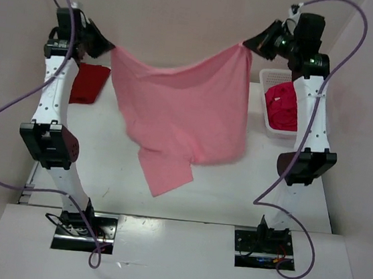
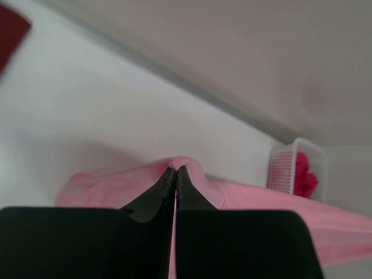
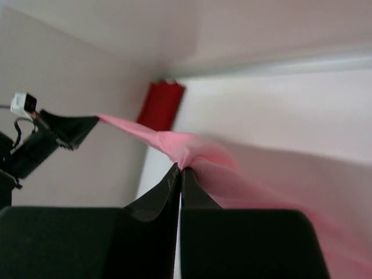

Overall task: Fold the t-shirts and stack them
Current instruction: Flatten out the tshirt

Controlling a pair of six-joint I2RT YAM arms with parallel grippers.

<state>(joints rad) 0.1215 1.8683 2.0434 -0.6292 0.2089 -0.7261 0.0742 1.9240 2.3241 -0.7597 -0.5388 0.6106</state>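
My left gripper [image 1: 110, 48] and right gripper [image 1: 246, 45] each pinch a corner of the pink shirt [image 1: 180, 108], stretched nine-to-three, hanging toward six.

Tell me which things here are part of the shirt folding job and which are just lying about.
Part of the job:
- light pink t-shirt, pinched by left claw and right claw
- dark red t-shirt
- magenta t-shirt

Just there:
- white mesh basket holding the magenta one
- table
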